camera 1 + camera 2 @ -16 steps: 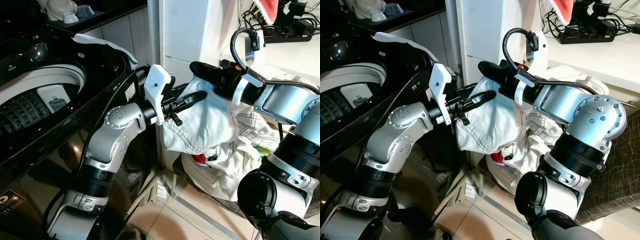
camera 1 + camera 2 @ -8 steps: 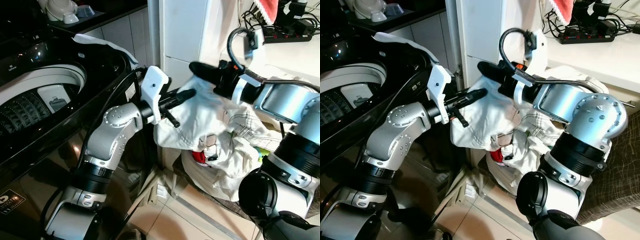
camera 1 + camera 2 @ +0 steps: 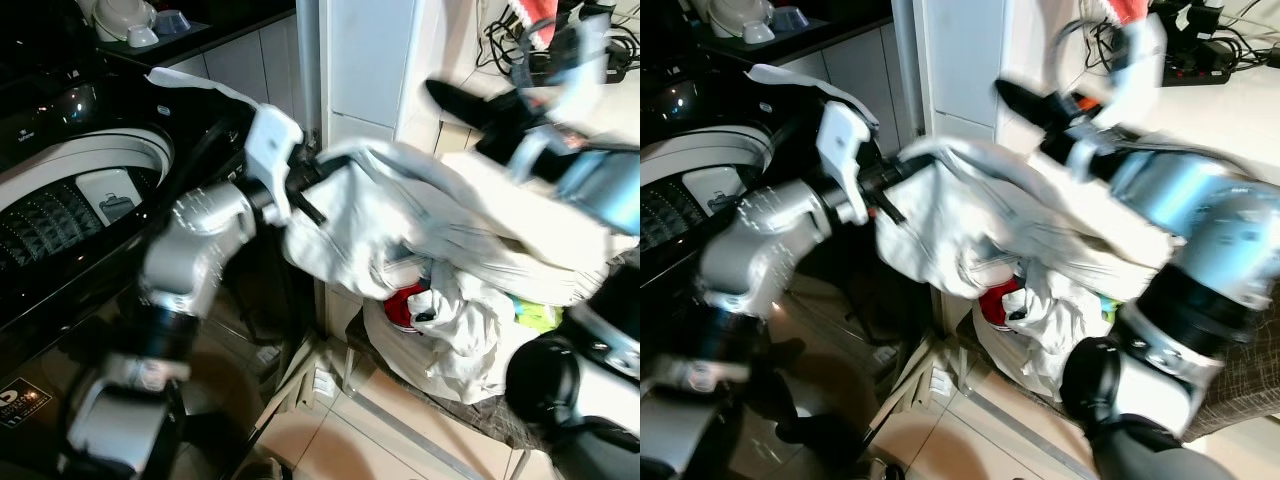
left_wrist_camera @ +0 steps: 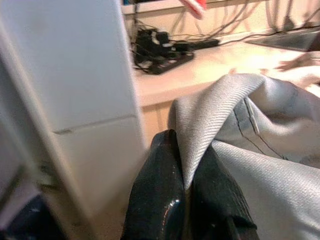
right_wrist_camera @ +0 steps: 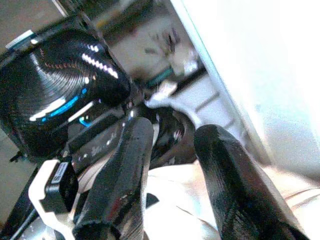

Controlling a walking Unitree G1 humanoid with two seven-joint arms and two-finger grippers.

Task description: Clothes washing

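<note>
A white garment [image 3: 400, 215] hangs stretched in the air between the washing machine and the laundry pile. My left gripper [image 4: 186, 172] is shut on a folded edge of it, near the machine's right rim [image 3: 250, 120]. Part of the cloth still trails back onto the pile [image 3: 455, 335]. My right gripper [image 3: 455, 100] is up at the right, above the garment and apart from it; it is open with nothing between its fingers [image 5: 125, 165]. The open top-loader drum [image 3: 70, 195] lies to the left. Both arms look blurred.
A white cabinet [image 3: 370, 60] stands behind the garment. A heap of white clothes with a red item [image 3: 405, 305] sits low at the right. A power strip with cables [image 3: 590, 45] lies on the counter at the upper right. Tiled floor [image 3: 350, 440] shows below.
The right gripper has let go of the garment and swung up and to the right. The left gripper has pulled the garment left, toward the washing machine, stretching it out.
</note>
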